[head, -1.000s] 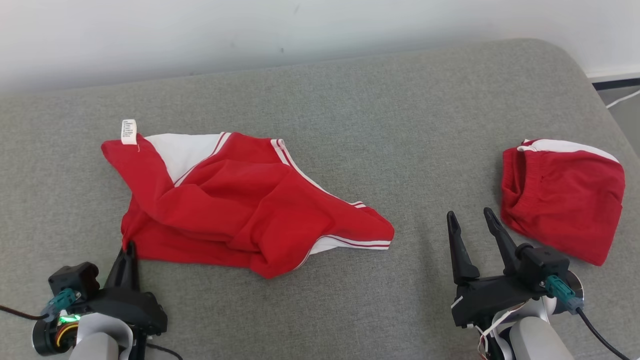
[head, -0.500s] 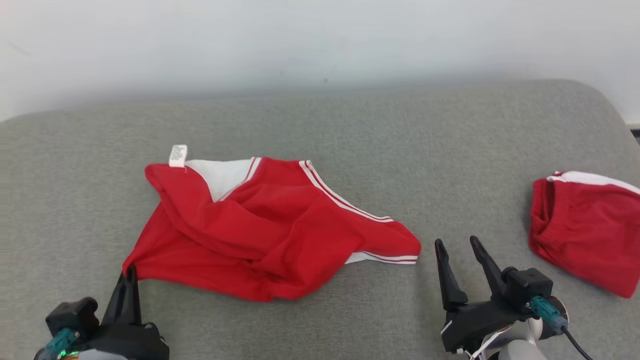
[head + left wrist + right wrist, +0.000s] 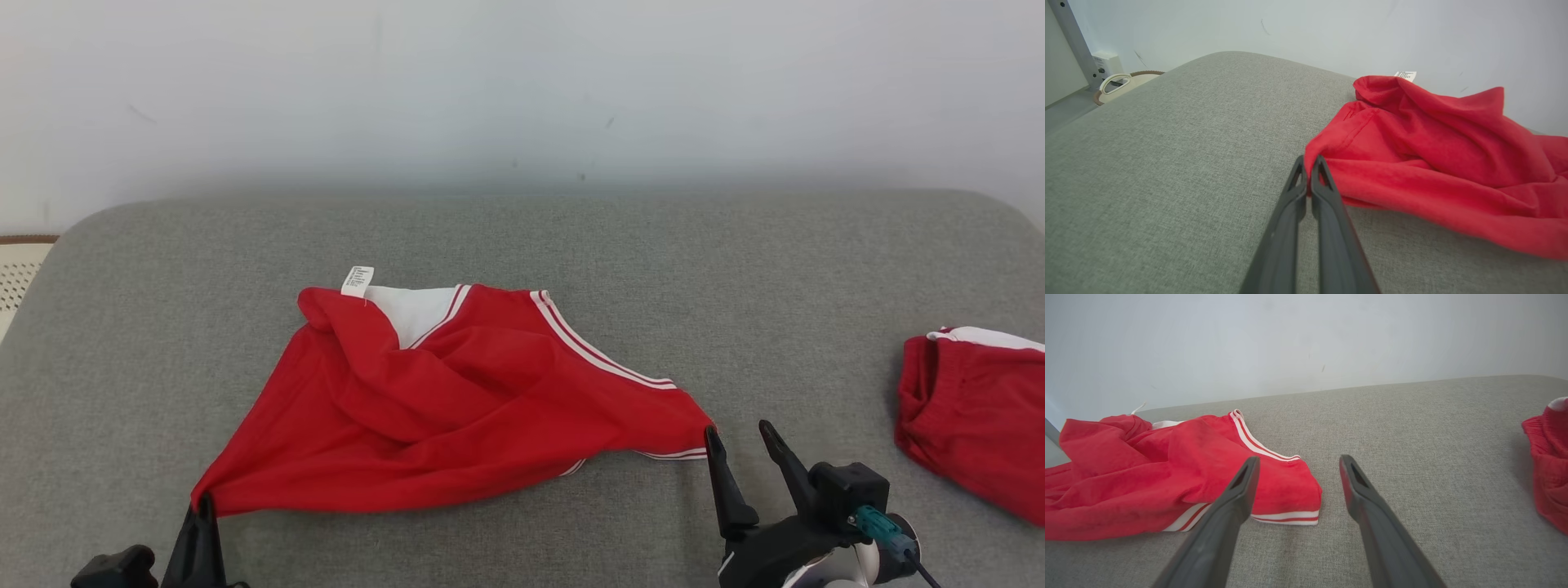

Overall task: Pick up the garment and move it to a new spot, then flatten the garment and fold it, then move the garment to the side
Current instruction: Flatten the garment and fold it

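The garment point(image 3: 457, 408), a red top with white panels and striped white trim, lay crumpled near the middle of the grey cushion point(image 3: 571, 237), which ran back to a pale wall point(image 3: 522, 82). Its near left corner was drawn out to a point, and the left gripper point(image 3: 202, 502) had that point pinched between its fingers. In the left wrist view the two dark fingers were pressed together along their length with the red cloth caught at their tips. From there the fabric spread up and to the right in loose folds, lying on the cushion rather than lifted clear of it. A small white label point(image 3: 357, 281) stood up at the far left edge of the cloth, beside the white panel. At the opposite end a striped hem point(image 3: 1286, 516) lay flat on the cushion. The right gripper point(image 3: 739, 430) rested low just beside that end, its fingers spread wide and holding nothing. In the right wrist view the left finger overlapped the hem's near edge while the other stood over bare grey fabric, though contact could not be judged. Well apart to the right, at the edge of the head view, a second red piece point(image 3: 971, 425) with a white band lay bunched on the same cushion — untouched by either arm.
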Controlling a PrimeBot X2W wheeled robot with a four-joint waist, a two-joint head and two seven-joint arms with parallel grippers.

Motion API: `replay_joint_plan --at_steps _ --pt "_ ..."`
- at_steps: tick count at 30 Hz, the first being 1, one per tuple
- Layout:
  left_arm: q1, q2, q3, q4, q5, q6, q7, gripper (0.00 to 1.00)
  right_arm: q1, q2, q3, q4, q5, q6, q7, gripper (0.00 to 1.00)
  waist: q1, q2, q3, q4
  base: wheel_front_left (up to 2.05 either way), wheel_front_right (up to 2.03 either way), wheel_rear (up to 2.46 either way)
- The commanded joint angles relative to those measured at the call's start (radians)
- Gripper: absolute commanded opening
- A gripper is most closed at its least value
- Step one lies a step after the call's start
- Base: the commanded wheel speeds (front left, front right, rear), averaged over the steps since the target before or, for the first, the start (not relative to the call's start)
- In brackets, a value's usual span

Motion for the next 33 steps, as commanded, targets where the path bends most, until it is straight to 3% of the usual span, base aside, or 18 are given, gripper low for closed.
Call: replay_joint_plan --at_steps 1,2,3,4,5,23,24,26,27,33 --pt "0.018 0.001 0.003 0.000 -0.012 0.001 -0.001 0.00 0.008 -0.008 0.003 0.008 0.007 -0.001 -0.001 1.00 0.0001 0.0001 -0.003 0.009 0.00 0.00 0.00" --pt "0.021 0.001 -0.003 0.002 -0.011 0.002 -0.001 0.00 0.006 -0.011 0.004 0.014 0.008 -0.001 -0.001 1.00 0.0001 0.0001 -0.003 0.015 0.00 0.00 0.00" --pt "0.026 0.001 -0.002 0.008 -0.019 0.012 -0.001 0.30 0.000 -0.015 0.009 0.030 0.015 -0.001 -0.001 1.00 0.0001 0.0001 -0.003 0.026 0.00 0.00 0.00" --pt "0.026 0.001 -0.003 0.008 -0.021 0.017 -0.001 0.76 -0.004 -0.017 0.012 0.040 0.016 -0.001 -0.001 1.00 0.0001 0.0001 -0.003 0.031 0.00 0.00 0.00" --pt "0.026 0.001 -0.006 0.008 -0.018 0.017 -0.001 1.00 -0.007 -0.018 0.014 0.051 0.021 -0.001 -0.001 1.00 0.0001 0.0001 -0.001 0.037 0.00 0.00 0.00" --pt "0.022 0.001 -0.077 -0.048 -0.034 0.013 -0.001 1.00 -0.114 -0.032 0.036 0.274 0.127 -0.001 -0.001 1.00 0.0001 0.0001 0.058 0.134 0.00 0.00 0.00" --pt "0.023 0.001 -0.079 -0.052 -0.035 0.013 -0.001 1.00 -0.119 -0.033 0.044 0.282 0.130 -0.001 -0.001 0.89 0.0001 0.0001 0.059 0.136 0.00 0.00 0.00" --pt "0.025 0.001 -0.082 -0.056 -0.035 0.013 -0.001 1.00 -0.135 -0.034 0.056 0.282 0.137 -0.001 -0.001 0.14 0.0001 0.0001 0.059 0.138 0.00 0.00 0.00" --pt "0.026 0.001 -0.083 -0.058 -0.034 0.012 -0.001 1.00 -0.135 -0.034 0.063 0.277 0.142 -0.001 -0.001 0.00 0.0001 0.0001 0.059 0.139 0.00 0.00 0.00" --pt "0.046 0.001 -0.081 -0.058 -0.041 0.010 -0.001 1.00 -0.111 -0.045 0.108 0.179 0.170 -0.001 -0.001 0.00 0.0001 0.0001 0.040 0.122 0.00 0.00 0.00"
